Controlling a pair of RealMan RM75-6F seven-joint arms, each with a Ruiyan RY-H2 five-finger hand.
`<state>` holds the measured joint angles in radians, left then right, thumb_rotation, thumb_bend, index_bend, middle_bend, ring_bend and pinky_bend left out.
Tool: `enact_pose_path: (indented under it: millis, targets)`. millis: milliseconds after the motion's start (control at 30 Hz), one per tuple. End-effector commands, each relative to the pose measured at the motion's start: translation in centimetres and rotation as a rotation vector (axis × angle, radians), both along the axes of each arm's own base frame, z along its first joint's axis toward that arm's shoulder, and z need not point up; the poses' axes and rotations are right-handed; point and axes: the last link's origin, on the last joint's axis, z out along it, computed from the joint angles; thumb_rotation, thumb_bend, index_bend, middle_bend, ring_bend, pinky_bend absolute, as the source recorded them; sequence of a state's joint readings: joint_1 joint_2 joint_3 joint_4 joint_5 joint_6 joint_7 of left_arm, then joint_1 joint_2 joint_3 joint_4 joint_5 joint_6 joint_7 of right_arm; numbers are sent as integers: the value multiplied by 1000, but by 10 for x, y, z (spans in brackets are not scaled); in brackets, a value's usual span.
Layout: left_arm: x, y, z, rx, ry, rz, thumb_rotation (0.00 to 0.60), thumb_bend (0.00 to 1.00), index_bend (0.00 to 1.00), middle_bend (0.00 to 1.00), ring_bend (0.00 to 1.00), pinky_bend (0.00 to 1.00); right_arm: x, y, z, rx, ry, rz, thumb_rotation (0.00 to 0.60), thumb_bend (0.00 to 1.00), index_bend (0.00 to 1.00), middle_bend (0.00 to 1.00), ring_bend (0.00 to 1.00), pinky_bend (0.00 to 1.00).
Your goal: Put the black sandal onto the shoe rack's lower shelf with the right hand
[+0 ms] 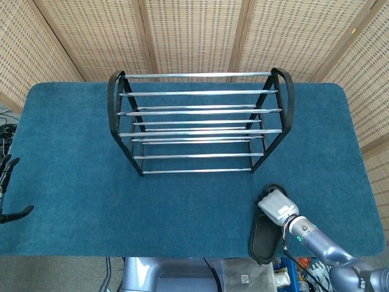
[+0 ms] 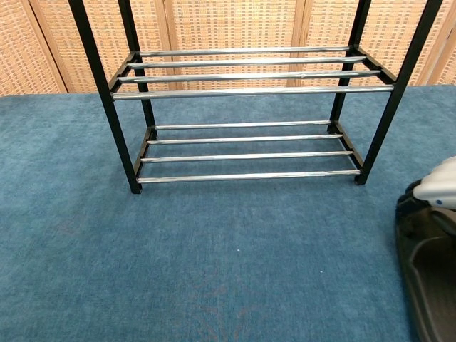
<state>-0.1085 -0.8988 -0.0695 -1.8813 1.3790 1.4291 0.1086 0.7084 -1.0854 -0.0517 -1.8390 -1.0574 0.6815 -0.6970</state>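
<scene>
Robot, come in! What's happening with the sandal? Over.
Right hand on the sandal, near table's front edge. Left hand idle, holding nothing. Rack shelves bare.

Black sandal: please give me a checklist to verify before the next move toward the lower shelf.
1. Right hand on the black sandal: ok, it covers the toe end.
2. Firm grip: cannot tell, the fingers are hidden.
3. Sandal lifted off the blue table: cannot tell.
4. Lower shelf of the shoe rack free: ok, bare bars.
5. Sandal in line with the shelf opening: not ok, it sits to the right of the rack.
6. Left hand out of the way: ok, at the left table edge.
</scene>
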Motion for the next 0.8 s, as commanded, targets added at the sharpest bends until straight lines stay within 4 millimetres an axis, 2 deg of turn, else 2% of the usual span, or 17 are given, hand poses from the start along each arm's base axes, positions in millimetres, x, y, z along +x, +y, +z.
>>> enact_pose_path:
  millis: [33, 133, 200, 233, 267, 300, 333, 367, 400, 433, 533, 667, 800]
  targets:
    - [0, 0, 0, 0, 1, 0, 600, 109, 0, 0, 0, 0, -9, 1, 13, -36, 58, -26, 600, 1000, 329, 267, 206, 264]
    - [0, 0, 0, -1, 0, 1, 600, 111, 0, 0, 0, 0, -20, 0, 24, -61, 130, -79, 600, 1000, 329, 262, 204, 218]
    - [0, 0, 0, -1, -1, 0, 600, 111, 0, 0, 0, 0, -24, 0, 29, -70, 164, -119, 600, 1000, 305, 210, 171, 141]
    - [0, 0, 0, 0, -1, 0, 600, 110, 0, 0, 0, 0, -23, -1, 31, -75, 170, -127, 600, 1000, 274, 173, 144, 108]
    - [0, 0, 0, 0, -1, 0, 600, 110, 0, 0, 0, 0, -23, -2, 33, -86, 173, -135, 600, 962, 188, 103, 89, 58]
    - [0, 0, 0, 1, -2, 0, 600, 110, 0, 0, 0, 0, -22, -2, 35, -96, 169, -136, 600, 810, 97, 45, 41, 22]
    - [0, 0, 0, 0, -2, 1, 600, 110, 0, 0, 0, 0, -19, -2, 36, -111, 152, -129, 600, 639, 47, 17, 16, 7]
    - [0, 0, 0, 0, -2, 1, 600, 110, 0, 0, 0, 0, -17, -2, 37, -119, 137, -119, 600, 341, 5, 0, 0, 0]
    - [0, 0, 0, -1, -1, 1, 600, 110, 0, 0, 0, 0, -13, -1, 39, -136, 108, -89, 600, 113, 0, 0, 0, 0]
    - [0, 0, 0, -1, -1, 1, 600, 110, 0, 0, 0, 0, -11, -1, 41, -150, 88, -61, 600, 30, 0, 0, 0, 0]
    - [0, 0, 0, -1, 1, 1, 600, 111, 0, 0, 0, 0, -5, 8, 47, -182, -1, 52, 600, 0, 0, 0, 0, 0]
    - [0, 0, -1, -5, 5, -2, 600, 110, 0, 0, 0, 0, -10, 25, 52, -161, -81, 163, 600, 0, 0, 0, 0, 0]
    - [1, -1, -3, -10, 11, -3, 600, 110, 0, 0, 0, 0, -16, 42, 48, -96, -145, 221, 600, 0, 0, 0, 0, 0]
